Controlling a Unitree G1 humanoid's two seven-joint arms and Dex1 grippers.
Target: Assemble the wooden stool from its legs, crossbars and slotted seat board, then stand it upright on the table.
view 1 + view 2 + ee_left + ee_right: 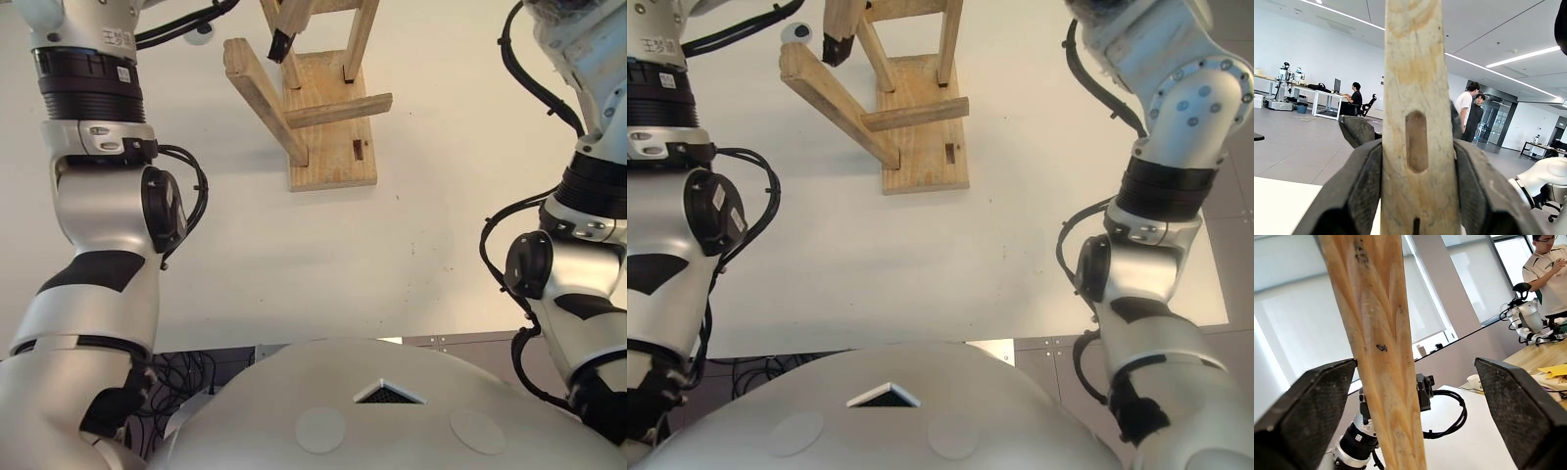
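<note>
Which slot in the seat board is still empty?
The slot at the seat board's near right corner, beside the crossbar's free end. The other corners already have legs standing in them.

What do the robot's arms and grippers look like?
The left arm and right arm are glossy silver-white shells with black ribbed bands at the joints and round black caps at the elbows. Black cables loop outside each. The left arm has small printed labels near the wrist. The left gripper and right gripper have dark grey, rough-textured, wedge-shaped fingers.
</note>
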